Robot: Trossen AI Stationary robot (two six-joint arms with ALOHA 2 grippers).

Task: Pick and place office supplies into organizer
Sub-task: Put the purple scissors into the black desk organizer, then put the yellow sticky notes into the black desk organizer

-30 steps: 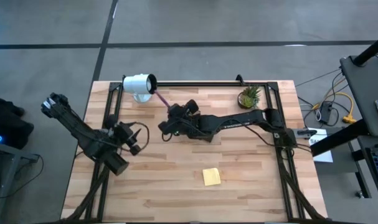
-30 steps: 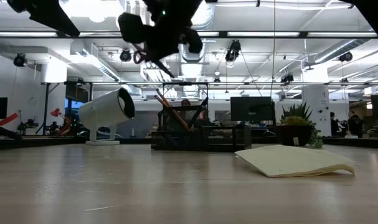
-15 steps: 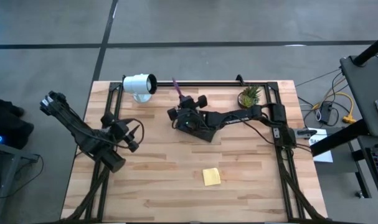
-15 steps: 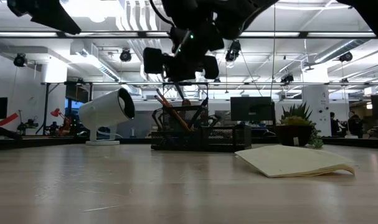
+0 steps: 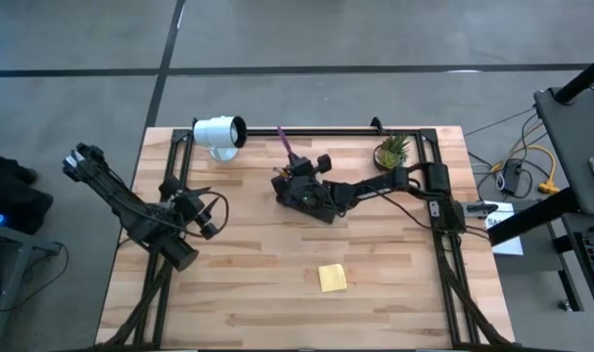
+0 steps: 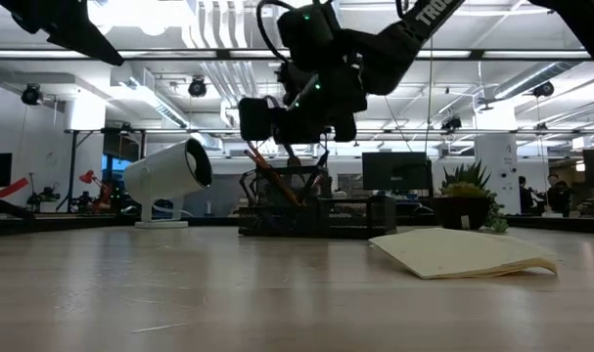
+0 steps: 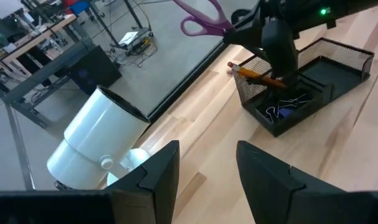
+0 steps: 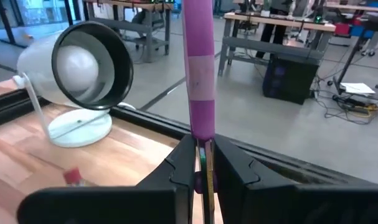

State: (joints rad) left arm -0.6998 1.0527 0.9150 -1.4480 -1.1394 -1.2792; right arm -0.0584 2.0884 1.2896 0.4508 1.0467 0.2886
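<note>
Scissors (image 8: 200, 68) are gripped by the blades in the right gripper (image 5: 295, 176), handles raised, above the organizer (image 7: 301, 87) at the table's rear. The left gripper (image 7: 204, 168) is held parted and empty near the lamp (image 5: 218, 134).

overhead, table-level, 2 wrist cams

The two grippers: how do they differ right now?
The right gripper hangs over the organizer, near the table's far edge; the left gripper waits off to the left side, away from it. The right one is shut on the purple scissors; the left one is open and holds nothing. Both are dark, two-fingered, and raised above the table.
</note>
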